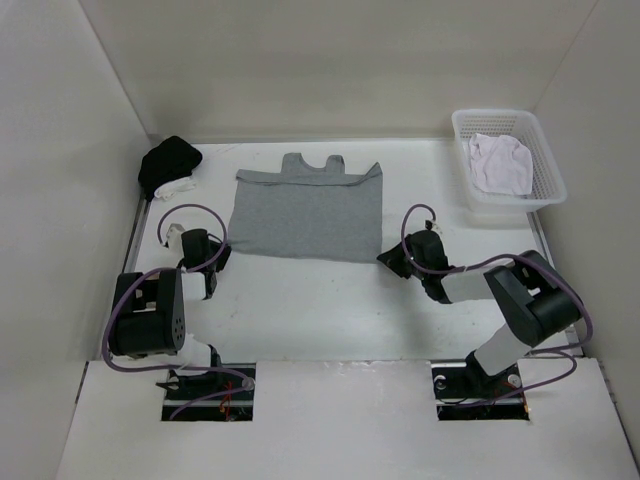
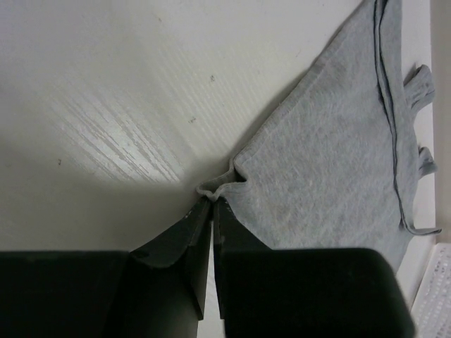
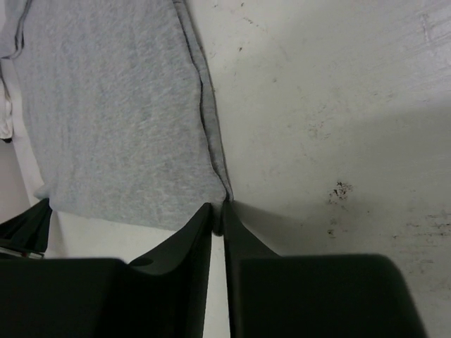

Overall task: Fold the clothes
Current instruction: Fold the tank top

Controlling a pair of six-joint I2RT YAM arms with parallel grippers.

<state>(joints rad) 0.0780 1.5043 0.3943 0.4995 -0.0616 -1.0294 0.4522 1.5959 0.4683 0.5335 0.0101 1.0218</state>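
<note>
Clothes (image 1: 308, 212) of soft heather-grey knit lie flat.

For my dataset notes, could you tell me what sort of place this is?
Likely a lab test booth: white panel walls, white tabletop, black left robot arm, black right robot arm.

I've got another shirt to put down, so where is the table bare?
Bare: the strip between the left gripper and right gripper, nearer than the grey garment; also between garment and basket. Crowded at the garment's near corners.
</note>
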